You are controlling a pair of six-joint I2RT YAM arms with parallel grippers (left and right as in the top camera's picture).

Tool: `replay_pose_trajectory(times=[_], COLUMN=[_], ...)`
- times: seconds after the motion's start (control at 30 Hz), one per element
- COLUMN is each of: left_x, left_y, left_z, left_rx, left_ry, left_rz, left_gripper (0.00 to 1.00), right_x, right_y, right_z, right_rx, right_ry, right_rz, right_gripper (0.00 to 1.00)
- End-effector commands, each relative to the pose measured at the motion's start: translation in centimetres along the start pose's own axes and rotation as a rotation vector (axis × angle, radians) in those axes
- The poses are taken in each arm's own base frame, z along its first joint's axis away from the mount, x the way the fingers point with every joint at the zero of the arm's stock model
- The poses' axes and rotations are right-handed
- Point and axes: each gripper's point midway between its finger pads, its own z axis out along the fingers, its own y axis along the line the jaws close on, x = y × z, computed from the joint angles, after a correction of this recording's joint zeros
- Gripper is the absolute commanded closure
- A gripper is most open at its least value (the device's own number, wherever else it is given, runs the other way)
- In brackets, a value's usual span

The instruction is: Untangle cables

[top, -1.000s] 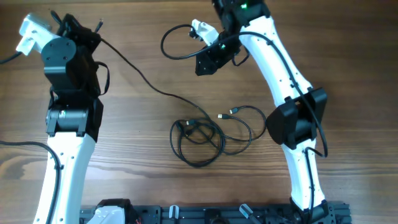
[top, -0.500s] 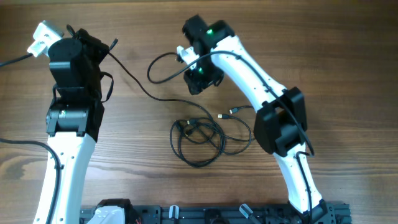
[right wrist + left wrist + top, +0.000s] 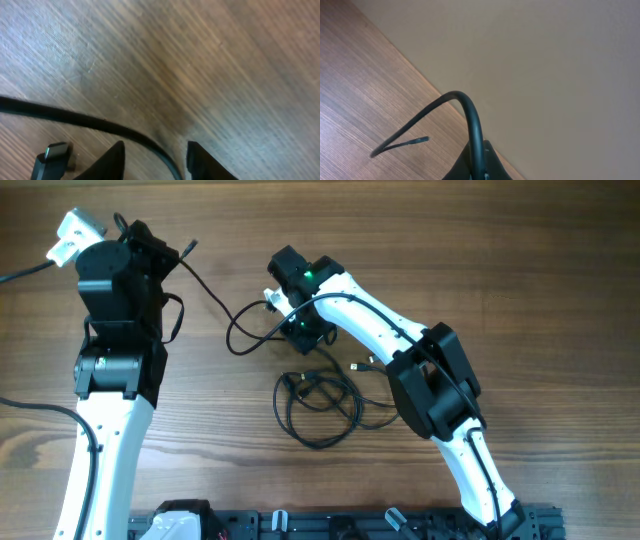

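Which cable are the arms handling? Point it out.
The long cable: clamped in the left jaws, it runs across the table and passes between the right jaws. The other cable lies coiled on the wood, apart from both arms.

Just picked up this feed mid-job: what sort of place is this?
Probably a lab test bench: a wood-grain table, a plain beige wall, and a left arm and right arm over loose cables.

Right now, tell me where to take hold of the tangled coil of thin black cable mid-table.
Probably its loose plug end, from straight above: it lies flat by itself, outside the tangled coil, clear of the crossings.
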Motion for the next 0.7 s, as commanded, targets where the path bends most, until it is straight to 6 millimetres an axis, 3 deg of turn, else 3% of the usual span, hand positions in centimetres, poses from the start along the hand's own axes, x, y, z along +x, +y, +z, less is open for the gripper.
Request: replay_pose_trajectory(times=[0.0,0.13,0.27,0.3,0.37,0.43,0.53,0.6,0.67], left_x=[-0.1,-0.2,-1.0,-1.2,-1.3,-0.8,0.9,2.1,3.3], left_y=[-0.4,-0.7,-1.3,-1.5,-1.5,-1.1,0.6,1.8,2.9], left_z=[-0.1,-0.2,-0.6,-0.7,-0.9,-0.8,-0.8,-0.7,-0.5], left_rx=[0.022,0.035,0.06,0.067,0.068,0.05,-0.019,-0.064,-0.108], left_ry=[0.007,0.004,-0.021,-0.028,-0.03,-0.011,0.057,0.101,0.147], left_rz=[-0.009,-0.011,-0.018,-0.02,-0.02,-0.015,0.004,0.016,0.028], left_gripper=[0.96,0.96,0.96,0.96,0.96,0.96,0.96,0.96,0.96], right_x=[-0.8,-0.4,-0.1,-0.2,-0.3,-0.5,-1.0,-1.9,-3.5], right_y=[-0.4,-0.7,-1.0,-1.0,-1.1,-2.1,-3.8,-5.2,-6.9], right_z=[-0.3,1.3,1.5,1.5,1.4,0.7,-2.5,-6.1,-11.9], right_rx=[0.005,0.014,0.031,0.031,0.036,0.071,0.105,0.149,0.229], right_ry=[-0.035,-0.04,-0.031,-0.032,-0.038,-0.049,-0.083,-0.139,-0.26], right_rz=[-0.011,-0.012,-0.008,-0.007,0.027,0.093,0.13,0.149,0.168], right_gripper=[0.55,0.55,0.58,0.62,0.83,0.95,0.96,0.96,0.96])
